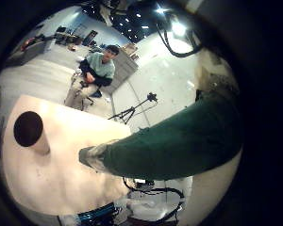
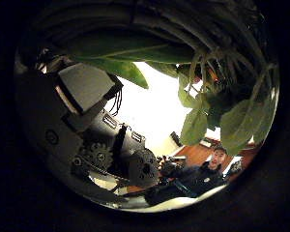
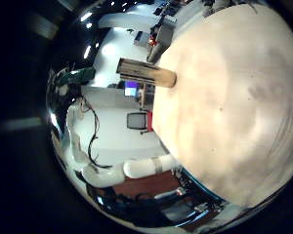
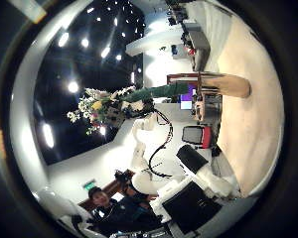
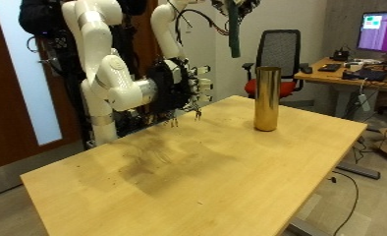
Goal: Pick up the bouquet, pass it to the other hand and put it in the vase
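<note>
The left hand (image 2: pixel 87 126) is gripping the bouquet (image 5: pixel 233 37) by its green stem, holding it up off to one side of the tall gold vase (image 5: pixel 265 98) standing on the counter (image 5: pixel 233 187). The right hand (image 5: pixel 181 90) is hanging low over the counter's far edge - fingers loose, holding nothing.
</note>
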Motion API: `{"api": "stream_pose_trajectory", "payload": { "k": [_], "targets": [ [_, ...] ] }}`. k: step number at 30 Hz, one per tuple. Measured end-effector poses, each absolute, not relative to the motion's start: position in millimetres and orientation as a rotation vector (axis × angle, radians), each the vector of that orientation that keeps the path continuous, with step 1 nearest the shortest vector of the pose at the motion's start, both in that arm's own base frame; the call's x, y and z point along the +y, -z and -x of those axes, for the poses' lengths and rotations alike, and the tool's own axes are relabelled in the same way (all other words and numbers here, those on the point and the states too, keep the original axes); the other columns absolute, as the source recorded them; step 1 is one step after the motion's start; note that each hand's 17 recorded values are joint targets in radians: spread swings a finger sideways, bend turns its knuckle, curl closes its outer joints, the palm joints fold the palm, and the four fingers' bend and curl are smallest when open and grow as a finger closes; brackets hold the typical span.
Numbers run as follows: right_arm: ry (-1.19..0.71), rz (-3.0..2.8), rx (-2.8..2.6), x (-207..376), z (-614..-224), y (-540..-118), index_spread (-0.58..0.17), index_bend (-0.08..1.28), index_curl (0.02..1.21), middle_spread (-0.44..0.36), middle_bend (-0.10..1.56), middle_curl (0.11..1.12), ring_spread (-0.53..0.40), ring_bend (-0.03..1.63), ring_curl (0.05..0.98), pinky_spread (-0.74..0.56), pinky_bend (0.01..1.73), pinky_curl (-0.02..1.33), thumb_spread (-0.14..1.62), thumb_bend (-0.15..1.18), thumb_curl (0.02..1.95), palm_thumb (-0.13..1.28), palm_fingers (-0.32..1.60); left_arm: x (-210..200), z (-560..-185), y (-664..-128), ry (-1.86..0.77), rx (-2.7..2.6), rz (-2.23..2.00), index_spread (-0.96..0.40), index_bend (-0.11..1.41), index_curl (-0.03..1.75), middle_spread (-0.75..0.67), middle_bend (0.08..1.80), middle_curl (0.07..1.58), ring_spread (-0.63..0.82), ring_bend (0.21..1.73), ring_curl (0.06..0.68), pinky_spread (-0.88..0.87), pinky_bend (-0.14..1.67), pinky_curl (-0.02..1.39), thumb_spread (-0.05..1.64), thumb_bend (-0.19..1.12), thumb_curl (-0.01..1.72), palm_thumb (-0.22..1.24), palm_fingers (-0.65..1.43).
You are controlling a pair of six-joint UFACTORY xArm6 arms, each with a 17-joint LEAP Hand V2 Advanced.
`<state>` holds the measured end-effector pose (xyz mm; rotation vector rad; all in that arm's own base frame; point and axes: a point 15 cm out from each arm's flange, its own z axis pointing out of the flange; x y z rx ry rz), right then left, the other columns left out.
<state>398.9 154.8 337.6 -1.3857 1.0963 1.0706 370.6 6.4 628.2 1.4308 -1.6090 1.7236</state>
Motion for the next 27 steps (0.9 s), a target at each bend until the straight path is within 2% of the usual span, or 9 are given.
{"api": "stream_pose_trajectory", "payload": {
  "k": [2, 6, 27],
  "targets": [
    [-1.064, 1.382, 1.102, 152.5, -400.4, -337.1, -0.377, 0.15, 0.23, 0.11, 0.16, 0.25, 0.171, 0.33, 0.247, 0.28, 0.37, 0.35, 0.95, -0.02, 0.5, 0.88, -0.06, 16.5, -368.0, -630.4, -1.741, -1.608, -1.446, -0.76, 0.26, 1.44, -0.54, 1.04, 1.06, -0.41, 1.45, 0.557, -0.56, 1.18, 0.63, 0.18, -0.02, 0.9, 1.13, 1.04],
    [-1.05, 1.35, 1.102, 152.0, -407.0, -341.3, -0.418, 0.14, 0.22, 0.093, 0.16, 0.25, 0.171, 0.33, 0.249, 0.28, 0.38, 0.35, 0.95, -0.02, 0.5, 0.87, -0.07, 26.8, -371.0, -626.5, -1.755, -1.599, -1.453, -0.75, 0.23, 1.47, -0.54, 1.02, 1.07, -0.41, 1.44, 0.556, -0.57, 1.16, 0.63, 0.18, -0.02, 0.9, 1.13, 1.05],
    [-1.059, 1.314, 1.127, 147.5, -415.1, -326.1, -0.387, 0.15, 0.22, 0.08, 0.17, 0.25, 0.155, 0.31, 0.259, 0.27, 0.37, 0.33, 0.95, -0.02, 0.51, 0.9, -0.04, 93.0, -395.2, -580.8, -1.801, -1.554, -1.592, -0.63, 0.19, 1.59, -0.56, 0.98, 1.1, -0.42, 1.41, 0.564, -0.58, 1.12, 0.65, 0.18, -0.02, 0.92, 1.13, 1.07]
  ]
}}
